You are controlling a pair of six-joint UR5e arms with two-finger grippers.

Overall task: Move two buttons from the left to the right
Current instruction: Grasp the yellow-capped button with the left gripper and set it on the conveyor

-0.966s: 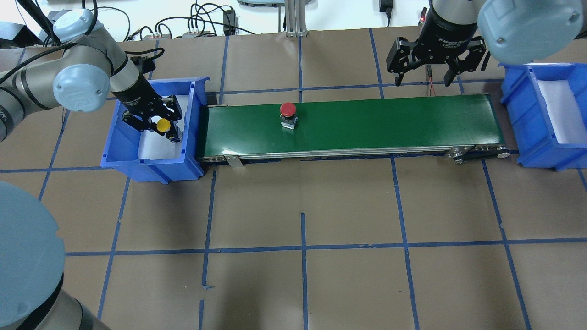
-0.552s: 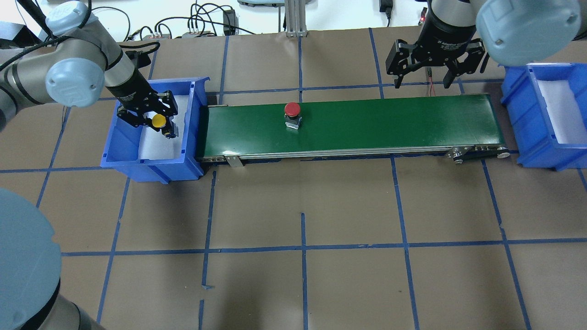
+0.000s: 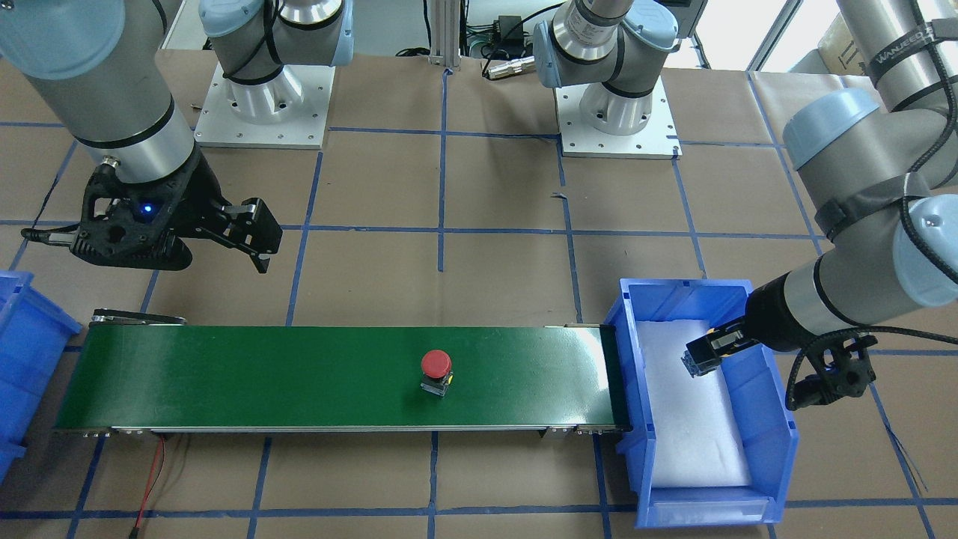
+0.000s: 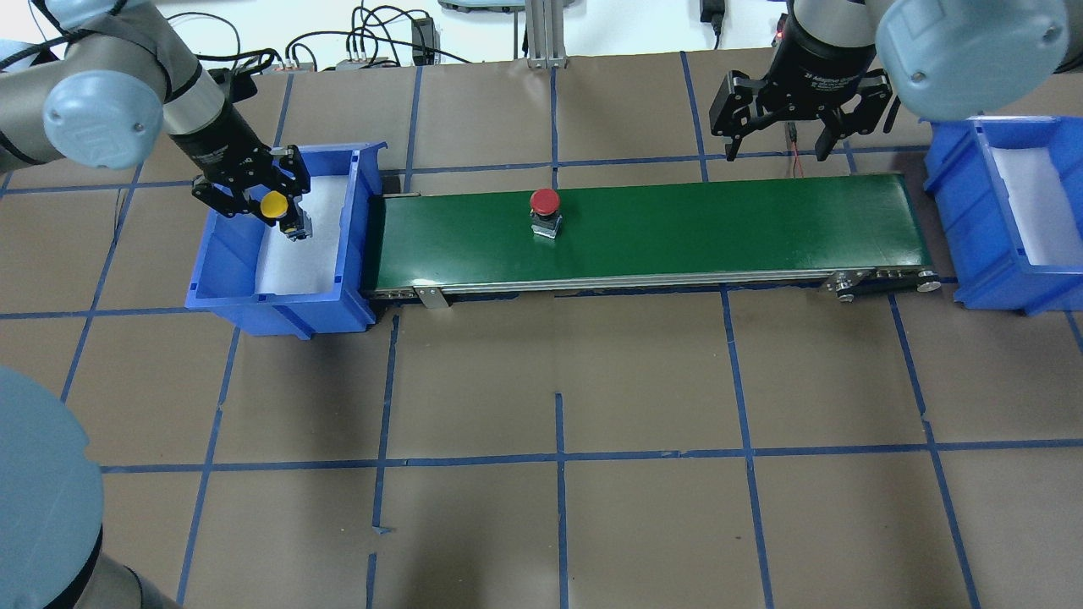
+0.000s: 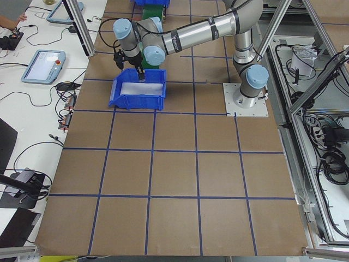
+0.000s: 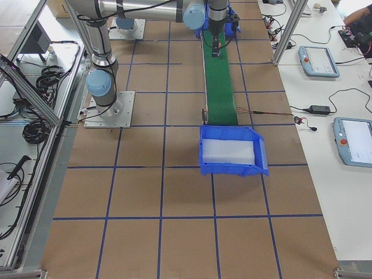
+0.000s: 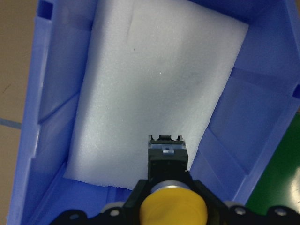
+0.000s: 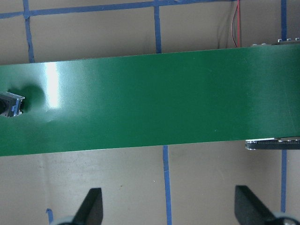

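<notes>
— Left gripper (image 4: 279,211): what is it gripping?
— It is clamping the yellow button (image 4: 273,204), a round yellow cap on a black-and-silver body, above the blue bin's (image 4: 222,272) white foam.
— And the right gripper (image 4: 777,145)?
— It is hovering wide open and empty beside the green conveyor belt (image 4: 677,228), where the red button (image 4: 546,213) is standing upright.

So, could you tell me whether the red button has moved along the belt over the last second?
Yes. In the overhead view the red button has shifted slightly rightward on the green belt, closer to the vertical blue tape line behind it.
</notes>
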